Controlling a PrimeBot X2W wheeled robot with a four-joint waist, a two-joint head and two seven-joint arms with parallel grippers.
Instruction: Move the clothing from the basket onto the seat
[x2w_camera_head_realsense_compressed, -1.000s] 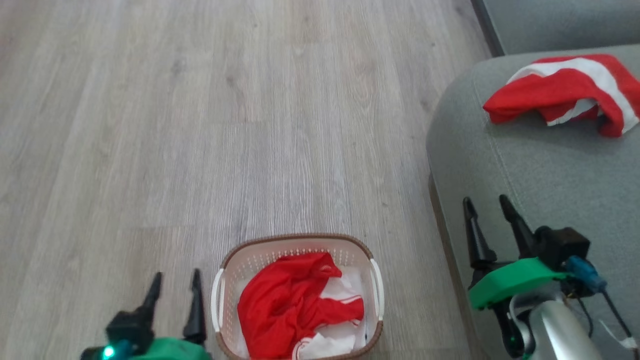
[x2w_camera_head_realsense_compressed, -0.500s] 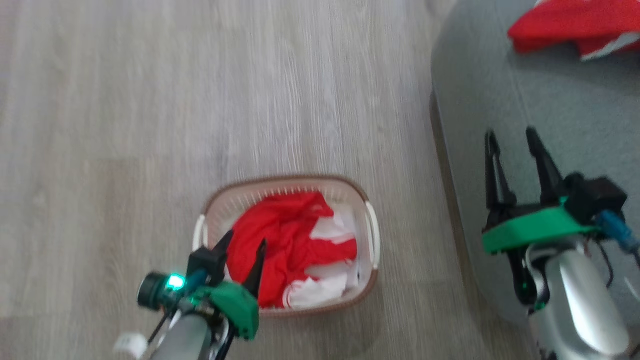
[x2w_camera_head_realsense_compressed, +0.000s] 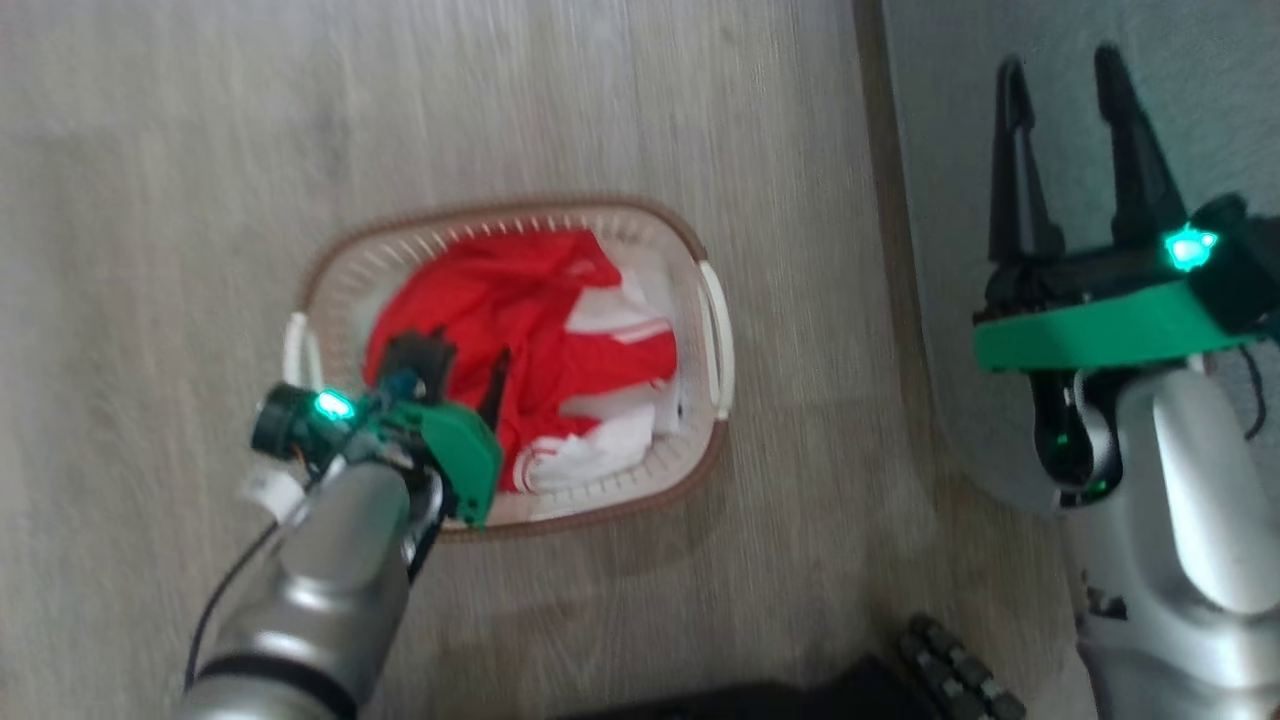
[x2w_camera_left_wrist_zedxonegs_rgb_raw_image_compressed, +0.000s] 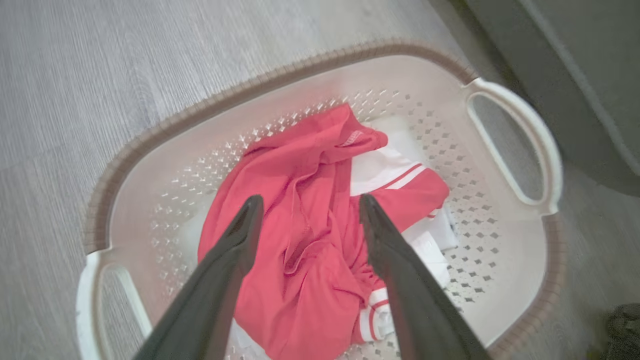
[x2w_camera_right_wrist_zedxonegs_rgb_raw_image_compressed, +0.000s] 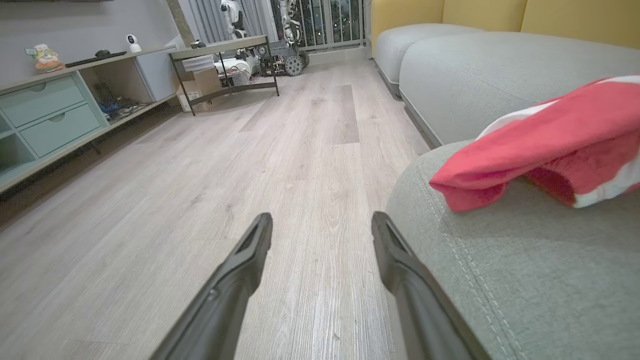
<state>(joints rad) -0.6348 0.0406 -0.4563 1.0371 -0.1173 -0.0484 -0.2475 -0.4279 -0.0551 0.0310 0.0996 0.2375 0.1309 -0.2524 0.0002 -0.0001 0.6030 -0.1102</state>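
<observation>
"Where are the red clothes (x2w_camera_left_wrist_zedxonegs_rgb_raw_image_compressed: 300, 240)?"

"They lie in the basket (x2w_camera_left_wrist_zedxonegs_rgb_raw_image_compressed: 200, 112) on the floor (x2w_camera_head_realsense_compressed: 150, 200). One more red piece (x2w_camera_right_wrist_zedxonegs_rgb_raw_image_compressed: 540, 145) lies on the seat (x2w_camera_right_wrist_zedxonegs_rgb_raw_image_compressed: 525, 280)."

"And the grippers?"

"The left gripper (x2w_camera_left_wrist_zedxonegs_rgb_raw_image_compressed: 310, 201) hangs over the clothes in the basket, fingers apart, holding nothing. The right gripper (x2w_camera_head_realsense_compressed: 1058, 60) is spread wide too, at the seat's edge."

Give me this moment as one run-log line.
left hand: open, over clothing in basket | right hand: open, empty, near seat | garment: on seat
</observation>
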